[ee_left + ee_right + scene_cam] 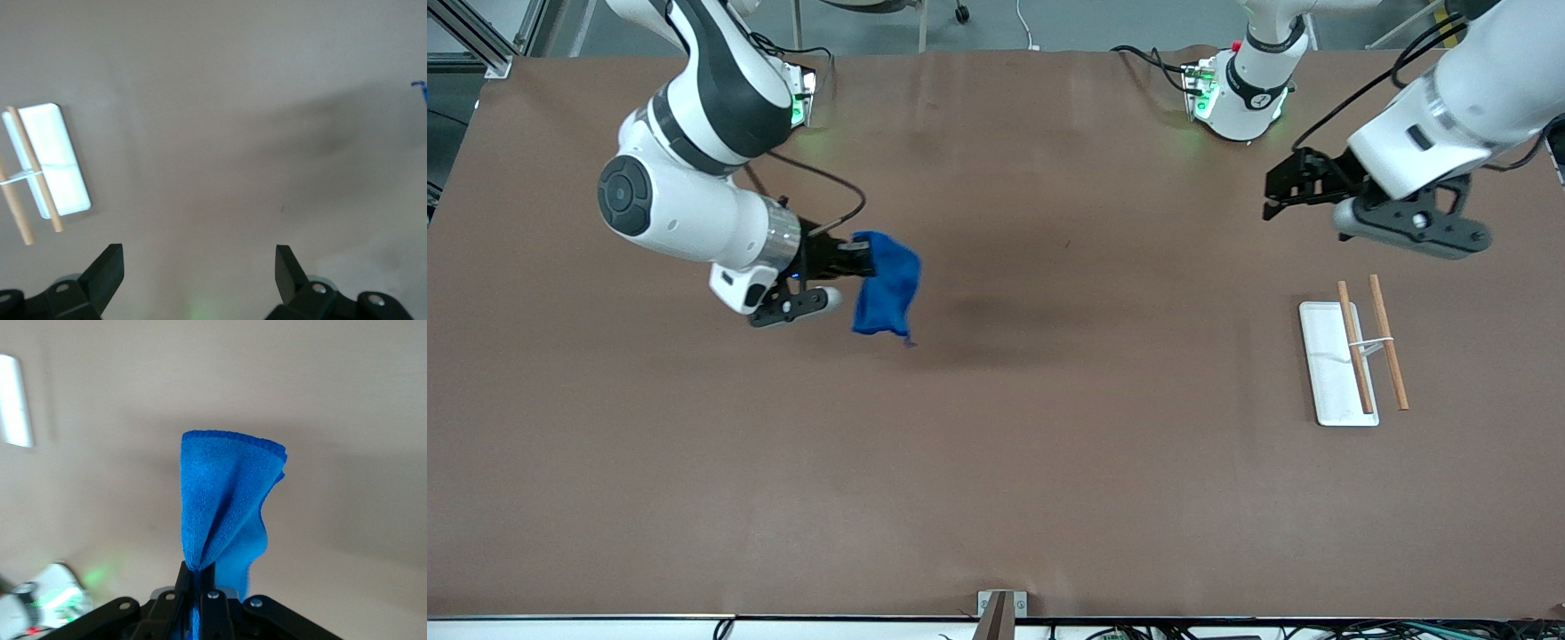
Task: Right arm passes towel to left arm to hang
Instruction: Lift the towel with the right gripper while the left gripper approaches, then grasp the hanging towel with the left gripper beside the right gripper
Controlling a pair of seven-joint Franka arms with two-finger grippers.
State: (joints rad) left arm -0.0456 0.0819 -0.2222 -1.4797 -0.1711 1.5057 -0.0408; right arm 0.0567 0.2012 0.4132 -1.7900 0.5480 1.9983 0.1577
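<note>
The bright blue towel (887, 286) hangs bunched in the air over the brown table, toward the right arm's end. My right gripper (864, 254) is shut on its upper edge. In the right wrist view the towel (227, 500) rises in folds from between the pinched fingers of the right gripper (199, 577). My left gripper (1272, 197) hovers open over the left arm's end of the table, well apart from the towel. The left wrist view shows the left gripper (198, 257) with nothing between its spread fingers, and only a blue tip of the towel (419, 90) at the picture's edge.
A hanging rack with a white base (1327, 369) and two wooden bars (1389, 354) stands on the table below the left gripper, nearer the front camera. The rack (57, 167) also shows in the left wrist view. The arm bases (1240, 89) stand along the table's back edge.
</note>
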